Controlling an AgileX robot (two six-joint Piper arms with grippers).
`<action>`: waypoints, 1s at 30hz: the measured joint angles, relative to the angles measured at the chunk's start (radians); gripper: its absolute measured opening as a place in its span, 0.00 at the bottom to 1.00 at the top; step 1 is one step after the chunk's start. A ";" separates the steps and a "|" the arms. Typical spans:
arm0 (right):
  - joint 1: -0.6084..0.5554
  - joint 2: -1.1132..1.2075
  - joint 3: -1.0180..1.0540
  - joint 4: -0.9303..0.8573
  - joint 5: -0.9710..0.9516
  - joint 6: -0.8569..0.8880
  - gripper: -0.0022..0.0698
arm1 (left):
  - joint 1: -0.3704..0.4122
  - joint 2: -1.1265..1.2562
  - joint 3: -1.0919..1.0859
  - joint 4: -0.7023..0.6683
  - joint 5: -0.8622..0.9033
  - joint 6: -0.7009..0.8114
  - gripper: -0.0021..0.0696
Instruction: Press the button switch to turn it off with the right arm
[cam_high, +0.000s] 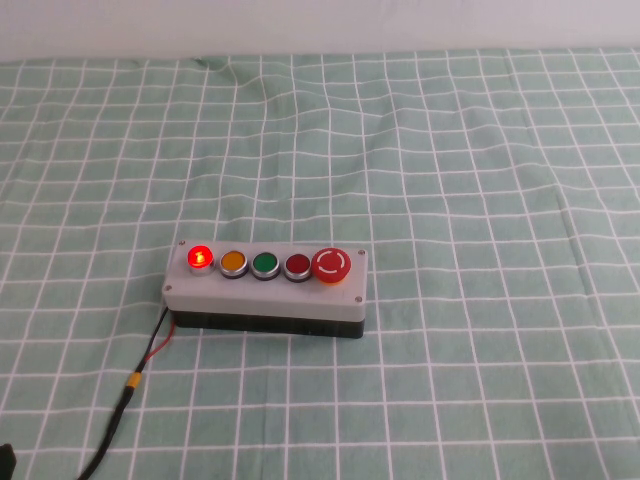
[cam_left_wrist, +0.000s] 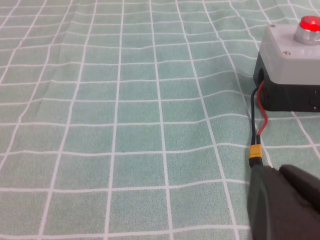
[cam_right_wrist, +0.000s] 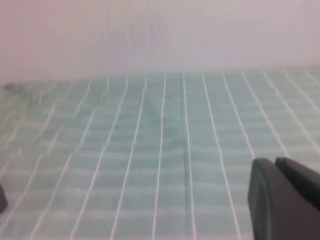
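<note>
The button switch (cam_high: 265, 290) lies on the green checked cloth, with a light grey top and a black base. Its left red button (cam_high: 200, 258) is lit; beside it are orange (cam_high: 233, 263), green (cam_high: 265, 265), dark red (cam_high: 298, 266) and a red mushroom button (cam_high: 331, 265). The box's end also shows in the left wrist view (cam_left_wrist: 292, 65). My left gripper (cam_left_wrist: 277, 170) is shut and empty, low over the cloth beside the wire's yellow connector (cam_left_wrist: 255, 151). My right gripper (cam_right_wrist: 274, 161) is shut and empty over bare cloth. The right arm is out of the high view.
A red and black wire (cam_high: 140, 370) trails from the box's left end to the front edge. A white wall (cam_high: 320, 25) borders the far side of the cloth (cam_high: 450, 160). A small dark piece (cam_high: 4, 462) shows at the front left corner.
</note>
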 joint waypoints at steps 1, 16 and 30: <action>0.000 0.000 0.000 0.000 -0.057 0.000 0.01 | 0.000 0.000 0.000 0.000 0.000 0.000 0.02; 0.000 -0.007 0.000 0.190 -0.989 0.000 0.01 | 0.000 0.000 0.000 0.000 0.000 0.000 0.02; 0.000 -0.007 -0.194 0.180 -0.965 0.033 0.01 | 0.000 0.000 0.000 0.000 0.000 0.000 0.02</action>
